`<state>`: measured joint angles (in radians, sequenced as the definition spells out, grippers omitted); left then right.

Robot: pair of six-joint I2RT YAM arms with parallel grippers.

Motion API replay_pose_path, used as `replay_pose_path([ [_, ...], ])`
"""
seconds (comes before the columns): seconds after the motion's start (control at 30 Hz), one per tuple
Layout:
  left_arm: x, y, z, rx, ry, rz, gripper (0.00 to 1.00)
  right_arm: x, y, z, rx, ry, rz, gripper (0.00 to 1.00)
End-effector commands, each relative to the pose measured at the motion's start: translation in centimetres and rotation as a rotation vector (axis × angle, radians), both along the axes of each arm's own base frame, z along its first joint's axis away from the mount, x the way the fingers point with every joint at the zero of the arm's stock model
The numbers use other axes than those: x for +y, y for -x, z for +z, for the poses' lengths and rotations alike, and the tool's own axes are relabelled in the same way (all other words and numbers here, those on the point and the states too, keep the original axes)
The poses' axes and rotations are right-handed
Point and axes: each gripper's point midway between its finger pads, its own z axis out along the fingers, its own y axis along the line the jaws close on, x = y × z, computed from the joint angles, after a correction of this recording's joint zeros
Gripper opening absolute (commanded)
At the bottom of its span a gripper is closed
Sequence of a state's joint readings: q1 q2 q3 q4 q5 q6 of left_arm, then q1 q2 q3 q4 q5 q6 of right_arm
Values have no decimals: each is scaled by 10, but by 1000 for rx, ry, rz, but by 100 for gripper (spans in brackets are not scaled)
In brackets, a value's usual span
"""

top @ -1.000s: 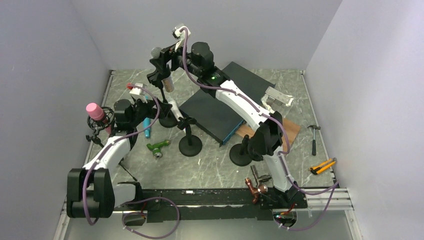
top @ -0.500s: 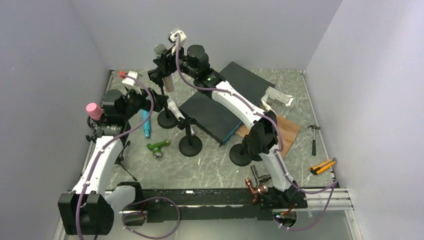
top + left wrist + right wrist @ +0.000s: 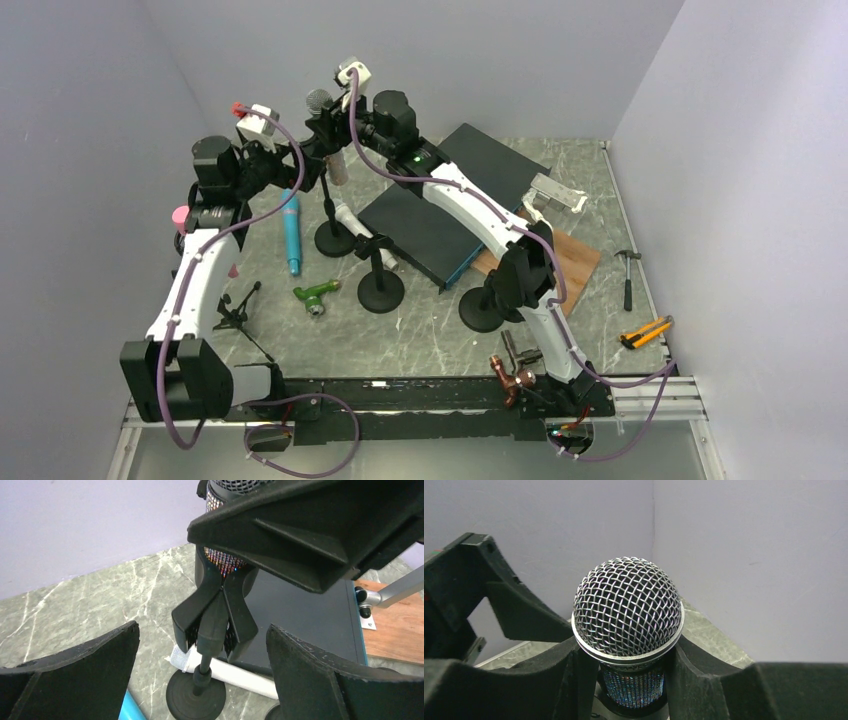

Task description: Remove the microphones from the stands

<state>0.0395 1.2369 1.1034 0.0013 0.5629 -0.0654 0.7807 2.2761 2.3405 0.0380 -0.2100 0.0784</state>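
The microphone [image 3: 320, 101], with a silver mesh head [image 3: 628, 612] and a glittery body [image 3: 223, 560], stands upright in the black clip [image 3: 215, 615] of the stand [image 3: 328, 205] at the back left. My right gripper [image 3: 326, 130] is shut on its body just under the head, one finger on either side [image 3: 628, 655]. Lower down, my left gripper [image 3: 300, 172] stands wide open, its fingers on either side of the clip and the pole without touching them [image 3: 202, 630]. The stand's round base [image 3: 195, 695] rests on the table.
A white microphone [image 3: 350, 218] lies by the stand's base and a blue one [image 3: 291, 232] to its left. A pink microphone [image 3: 182, 215] sits at the far left. Two more black stands [image 3: 381, 290] [image 3: 482, 308], a green tool [image 3: 317, 294] and a black case [image 3: 440, 215] lie nearby.
My right gripper has closed on the microphone's body. My left arm has risen and moved toward the back, bringing its open fingers around the stand's clip.
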Motion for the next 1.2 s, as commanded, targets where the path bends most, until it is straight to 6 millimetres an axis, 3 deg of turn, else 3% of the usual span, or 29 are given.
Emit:
replay_pose_path([
  [0.0,-8,-8,29,-75,-29,-83,99,-6,12,34,-22,-51,11,20],
  [0.2,-18,-13,25,-76,-10,-143,97,-5,14,36,-21,-57,19,19],
  [0.33,-20,-17,22,-61,-14,-163,79,-4,16,38,-20,-61,29,17],
  [0.37,-21,-18,22,-63,-13,-170,70,-4,16,38,-20,-62,29,16],
  [0.4,-21,-19,24,-64,-13,-176,31,-5,15,40,-22,-67,25,15],
  [0.43,-18,-22,22,-48,-15,-148,3,-6,15,41,-23,-70,21,14],
  [0.63,-14,-17,20,-77,-34,-119,0,-13,9,63,-49,-113,-34,1],
  [0.8,-12,-20,9,-69,-67,-116,0,-40,-13,96,-120,-178,-198,0],
  [0.97,-9,-22,8,-84,-54,-95,0,-89,-49,129,-218,-225,-386,0],
  [1.17,0,-39,19,-114,-37,-27,0,-154,-71,156,-300,-221,-543,0],
])
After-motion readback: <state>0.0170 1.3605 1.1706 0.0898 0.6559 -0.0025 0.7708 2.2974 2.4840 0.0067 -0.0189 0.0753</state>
